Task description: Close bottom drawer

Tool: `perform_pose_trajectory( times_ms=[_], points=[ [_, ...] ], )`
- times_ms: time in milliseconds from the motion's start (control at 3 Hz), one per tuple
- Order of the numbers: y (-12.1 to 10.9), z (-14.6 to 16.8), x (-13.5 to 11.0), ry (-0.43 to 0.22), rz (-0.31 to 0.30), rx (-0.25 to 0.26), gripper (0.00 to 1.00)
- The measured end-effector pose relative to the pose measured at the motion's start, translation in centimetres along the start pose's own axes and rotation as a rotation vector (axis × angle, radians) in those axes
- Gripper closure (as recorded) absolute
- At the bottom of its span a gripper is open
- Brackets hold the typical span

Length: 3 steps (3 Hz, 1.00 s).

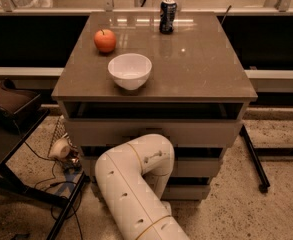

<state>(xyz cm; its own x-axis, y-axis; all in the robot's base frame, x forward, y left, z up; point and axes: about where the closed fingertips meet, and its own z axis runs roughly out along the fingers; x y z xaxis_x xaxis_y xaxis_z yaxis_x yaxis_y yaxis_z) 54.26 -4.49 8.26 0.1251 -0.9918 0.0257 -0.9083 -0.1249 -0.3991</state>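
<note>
The cabinet has three pale drawers. The bottom drawer shows as a shallow front strip at the right, near the floor; its handle and left half are hidden by my arm. My white arm bends up from the lower edge of the view and folds down against the lower drawer fronts. My gripper is hidden behind the arm's elbow, low in front of the middle and bottom drawers.
On the cabinet top stand a white bowl, a red apple and a dark soda can. A dark stand and cables lie at the left. A black leg with a caster is at the right.
</note>
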Motion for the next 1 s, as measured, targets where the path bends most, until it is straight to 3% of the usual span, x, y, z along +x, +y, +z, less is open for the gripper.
perform_pose_trajectory(
  times_ms=[333, 667, 1000],
  points=[
    [-0.1, -0.5, 0.0, 0.004, -0.002, 0.001, 1.0],
    [-0.2, -0.7, 0.0, 0.004, -0.002, 0.001, 1.0],
    [0.8, -2.8, 0.9, 0.051, 0.016, 0.01, 1.0]
  ],
)
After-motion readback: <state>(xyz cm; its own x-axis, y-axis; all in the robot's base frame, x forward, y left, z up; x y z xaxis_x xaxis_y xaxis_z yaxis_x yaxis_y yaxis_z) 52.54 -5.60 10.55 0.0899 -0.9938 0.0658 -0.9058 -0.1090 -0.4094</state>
